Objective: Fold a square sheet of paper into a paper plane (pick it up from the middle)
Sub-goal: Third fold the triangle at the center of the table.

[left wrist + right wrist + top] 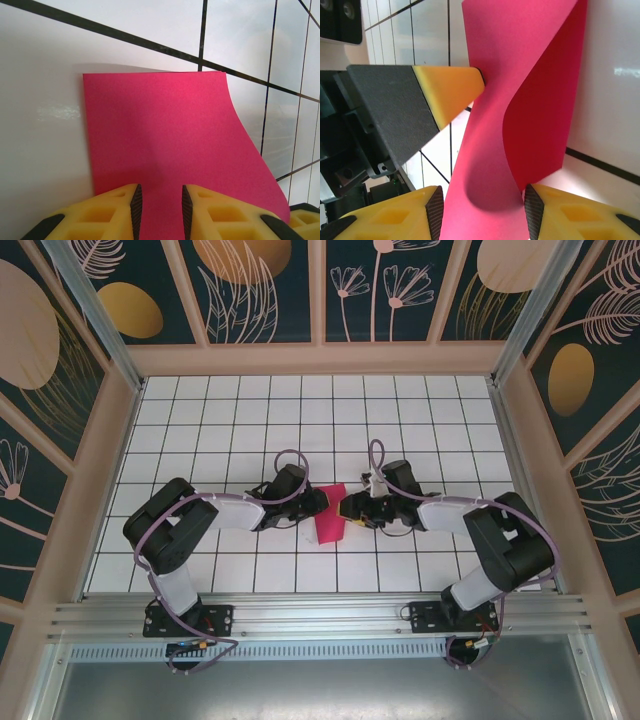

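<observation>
White tiles ruled with dark lines covered the table [250, 410] where two robot arms met over a single sheet. Nearest the overhead camera, both arms rose from an aluminium rail [320, 612] and bent inward toward mid-table. Between them sat the square sheet of paper [330, 522], magenta-red, close to the table's middle. The left gripper [160, 189] stood over the sheet's left side, jaws apart with a clear gap, the paper curving up off the tiles beneath and beyond them. One of its yellow-tipped fingers [452, 87] touched the paper. The right gripper [482, 190] had its jaws spread wider, a lifted, curled fold of the sheet standing between them; whether the pads touched it could not be told. Beyond stretched bare tiles, then teal panels [265, 300] printed with gold leaves.
</observation>
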Controlling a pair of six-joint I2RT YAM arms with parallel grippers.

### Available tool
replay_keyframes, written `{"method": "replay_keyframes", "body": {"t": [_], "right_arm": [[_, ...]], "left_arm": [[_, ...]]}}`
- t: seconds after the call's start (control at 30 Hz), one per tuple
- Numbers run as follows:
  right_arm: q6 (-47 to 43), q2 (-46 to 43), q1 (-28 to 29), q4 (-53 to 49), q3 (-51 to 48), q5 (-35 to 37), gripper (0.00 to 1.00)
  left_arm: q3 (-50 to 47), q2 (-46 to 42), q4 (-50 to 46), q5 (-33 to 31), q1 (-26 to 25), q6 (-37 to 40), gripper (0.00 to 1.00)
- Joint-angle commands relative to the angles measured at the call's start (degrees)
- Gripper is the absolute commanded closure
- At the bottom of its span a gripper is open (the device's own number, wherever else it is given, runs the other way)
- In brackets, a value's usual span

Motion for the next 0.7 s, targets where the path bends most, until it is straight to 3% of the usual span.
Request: {"method": "replay_keyframes", "body": {"t": [0.0,0.43,0.5,0.67], "right_arm": [[-1.0,0.9,-0.6,2.4,1.8,-1.5,0.51],[-3.5,-2.5,-1.4,-2.8,0.0,-1.0,0.55],[-3.9,-2.9,-1.4,-4.7,-0.2,-0.3,0.6],[-4.7,-1.4,-1.4,-6.8,-0.2,1.9,0.81]], "left_arm": [[-1.5,1.0,-1.1,2.4,-0.3,0.9,0.69],[-1.5,1.1,-1.1,2.3,-0.3,0.9,0.69],[-1.6,1.1,-1.1,2.4,-0.3,0.8,0.69],[-1.3,-0.3,-1.0,2.8,-0.3,1.9,0.69]]}}
